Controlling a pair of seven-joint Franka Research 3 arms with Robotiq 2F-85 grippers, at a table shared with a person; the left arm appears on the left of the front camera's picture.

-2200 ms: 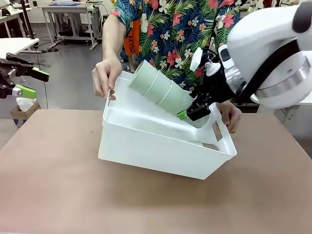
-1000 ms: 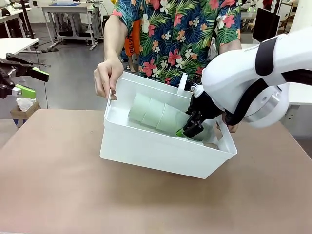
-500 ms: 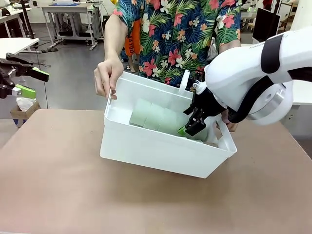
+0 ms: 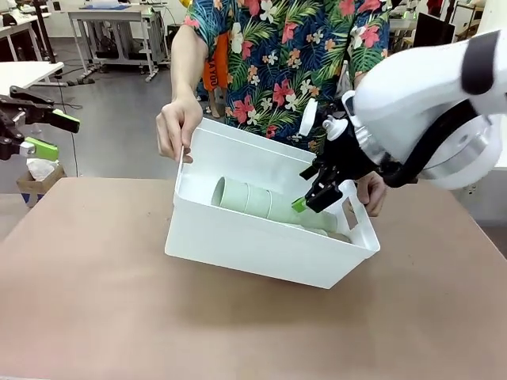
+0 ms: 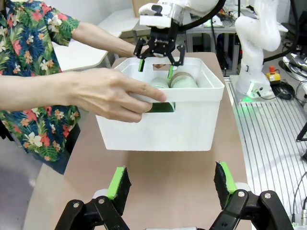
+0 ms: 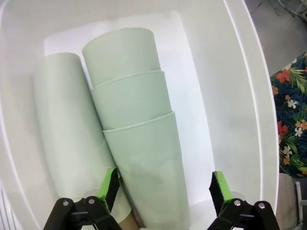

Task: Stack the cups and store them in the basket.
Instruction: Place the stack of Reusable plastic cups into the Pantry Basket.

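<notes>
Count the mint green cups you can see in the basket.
4 visible: three nested in a stack lying on its side in the basket, one single cup lying beside it. More may be hidden.

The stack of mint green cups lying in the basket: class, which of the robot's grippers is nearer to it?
Right. The right gripper hangs open directly over the stack of cups inside the basket. The left gripper sits off the table's left edge, far away.

An orange tag hangs at the person's shirt with dark letters on it. They are too small and cut off to read.
</notes>
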